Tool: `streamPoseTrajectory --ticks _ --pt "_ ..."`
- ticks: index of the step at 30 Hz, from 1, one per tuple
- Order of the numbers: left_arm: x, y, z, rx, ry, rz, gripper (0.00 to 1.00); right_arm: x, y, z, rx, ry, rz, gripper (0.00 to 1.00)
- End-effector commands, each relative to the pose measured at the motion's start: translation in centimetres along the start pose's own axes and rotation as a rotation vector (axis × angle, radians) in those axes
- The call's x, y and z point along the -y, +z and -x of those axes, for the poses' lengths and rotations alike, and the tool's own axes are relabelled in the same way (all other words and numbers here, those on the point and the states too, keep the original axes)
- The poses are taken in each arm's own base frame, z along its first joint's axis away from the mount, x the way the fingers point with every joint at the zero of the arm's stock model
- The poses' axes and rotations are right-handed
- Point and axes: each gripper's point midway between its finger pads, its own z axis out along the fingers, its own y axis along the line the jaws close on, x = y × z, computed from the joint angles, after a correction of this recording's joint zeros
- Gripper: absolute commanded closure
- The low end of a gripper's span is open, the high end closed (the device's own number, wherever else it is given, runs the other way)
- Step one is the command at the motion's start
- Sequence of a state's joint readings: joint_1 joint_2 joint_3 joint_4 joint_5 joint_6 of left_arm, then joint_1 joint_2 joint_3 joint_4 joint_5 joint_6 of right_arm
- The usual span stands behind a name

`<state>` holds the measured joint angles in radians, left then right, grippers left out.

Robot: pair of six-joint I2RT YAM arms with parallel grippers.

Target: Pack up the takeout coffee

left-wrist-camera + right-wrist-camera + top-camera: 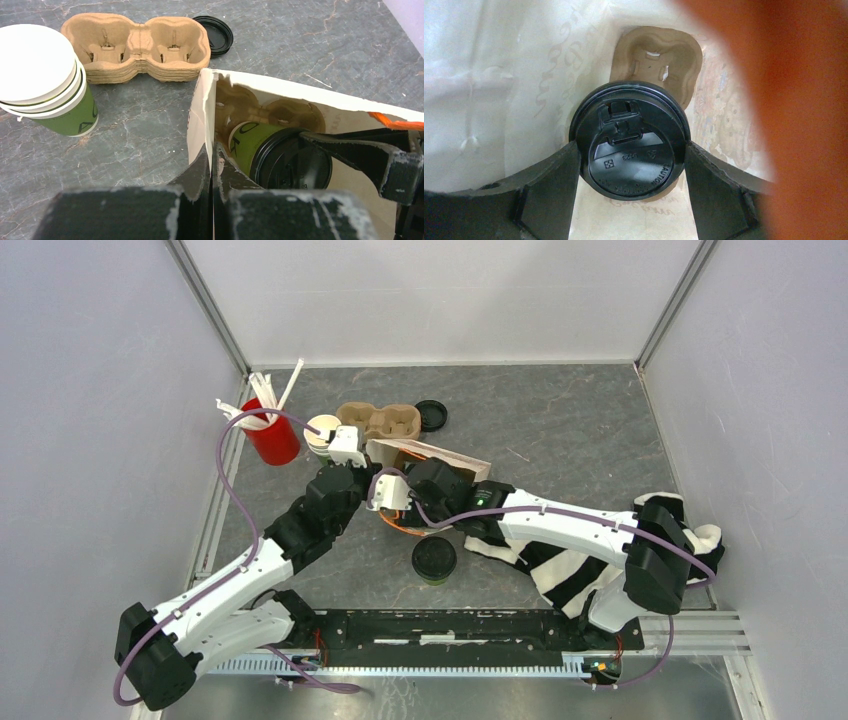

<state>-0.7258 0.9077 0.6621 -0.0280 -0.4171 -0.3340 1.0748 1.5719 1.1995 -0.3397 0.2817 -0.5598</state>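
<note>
we see the right gripper point(631, 152) down inside the paper bag point(200, 115), its two dark fingers point(551, 185) pressed against opposite sides of the lidded cup point(248, 140), so it grips that cup just under the rim. the cup has a green paper wall with dark lettering and a round black lid point(624, 172), which carries a raised sip tab and embossed caution text. it sits over the near pocket of a brown pulp carrier point(656, 60) lying in the bottom of the bag; we cannot tell whether its base is seated in the pocket. the far pocket shows bare. an orange blur fills the right of the wrist view, and we cannot tell what it is. the left gripper point(211, 155) is closed on the left rim of the bag, pinching the cream paper wall between its fingers. on the table point(560, 440), the second lidded cup point(433, 558) stands upright near the arm bases, close in front of the bag. beside the bag's far side we see a stack of open cups point(45, 80), green with cream rims, a stack of carriers point(135, 47) and a loose lid point(215, 34). a red cup point(272, 438) of white straws point(265, 390) stands at the left edge, and a striped cloth point(560, 575) lies under the right arm.
</note>
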Motion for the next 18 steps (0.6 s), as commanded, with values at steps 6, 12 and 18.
streamPoseTrajectory --ticks 6,12,18 --pt "-0.4 0.1 2.3 0.05 0.051 0.038 0.98 1.8 -2.1 1.7 0.065 0.031 -0.007 0.42" --pt "-0.5 -0.2 2.5 0.063 0.05 0.033 0.98 2.1 -1.6 0.8 0.028 0.012 -0.001 0.42" --pt "-0.3 -0.6 2.5 0.068 0.049 0.006 0.98 2.7 -0.3 0.8 0.033 0.029 -0.006 0.42"
